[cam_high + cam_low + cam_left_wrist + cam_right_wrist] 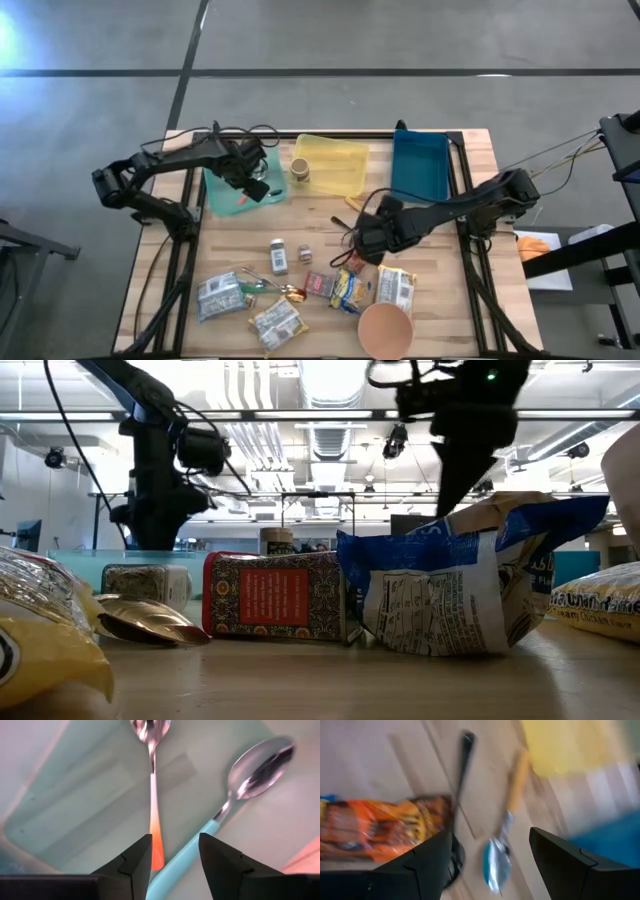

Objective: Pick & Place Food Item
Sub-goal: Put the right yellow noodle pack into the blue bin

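Surface: light butcher-block wooden table (pixel 240 250) on a dark metal frame, grey concrete floor around it with dark seam lines.

Along the far edge of the table there are three trays: a shallow teal plastic tray (pixel 222 192), a yellow plastic tray (pixel 335 160) with a small brown-lidded jar (pixel 299 168) at its edge, and a blue plastic bin (pixel 420 165).

Left gripper (pixel 252 186) sits over the teal tray. The left wrist view shows its fingers (pixel 134 865) partly apart with nothing between them. Directly below lie two spoons on the tray floor: an orange-handled metal spoon (pixel 152 795) and a light-blue-handled metal spoon (pixel 240 785), lying apart from each other.

Right gripper (pixel 365 243) is mid-table, low over the food pile, with its fingers (pixel 420 865) wide apart and holding nothing. Below it is an orange snack packet (pixel 375 830), plus a dark-handled utensil (pixel 462 775) and a wooden-handled spoon (pixel 507 820) on the wood.

The food items are clustered at the near half of the table: a small spice jar (pixel 278 256), a red printed box (pixel 275 597), a blue-and-white crumpled bag (pixel 450 585), silver-wrapped packets (pixel 220 295), and a white packet (pixel 395 288). A tan bowl is at the near edge, and a gold spoon (pixel 150 622) lies beside the red box.

Room in the low view: an open workshop with ceiling strip lights, ducting, and dark equipment stands at the back.
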